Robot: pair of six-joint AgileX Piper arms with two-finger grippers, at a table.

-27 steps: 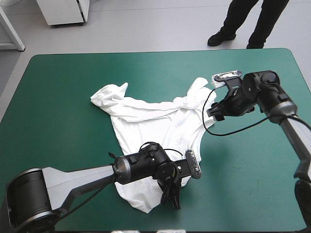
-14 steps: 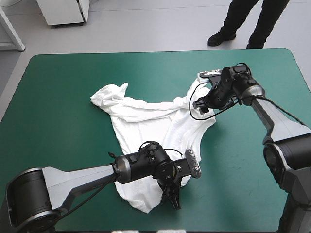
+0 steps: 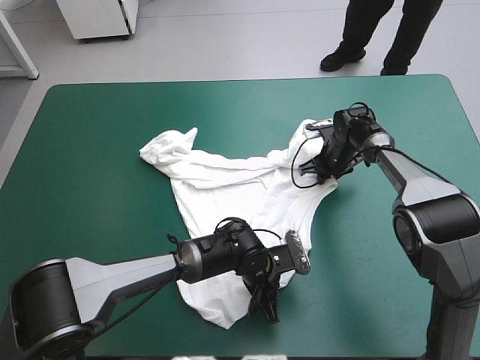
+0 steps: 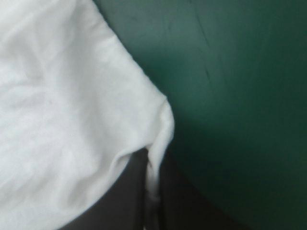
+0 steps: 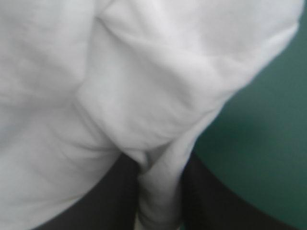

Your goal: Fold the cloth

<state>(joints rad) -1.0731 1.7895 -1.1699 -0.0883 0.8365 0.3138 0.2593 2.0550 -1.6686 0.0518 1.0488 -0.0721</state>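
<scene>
Left gripper (image 3: pixel 264 306), its black fingers all but closed, pinches the near hem corner of the white short-sleeved T-shirt (image 3: pixel 225 187), which lies spread and wrinkled mid-table. Right gripper (image 3: pixel 326 171) is closing on a fold by its far right sleeve. Teal-green table cover (image 3: pixel 90 150) surrounds the shirt.

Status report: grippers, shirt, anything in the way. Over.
Left gripper shut on T-shirt, near edge. Right gripper closing on its far right edge. T-shirt half spread, crumpled. Nothing blocking.
</scene>
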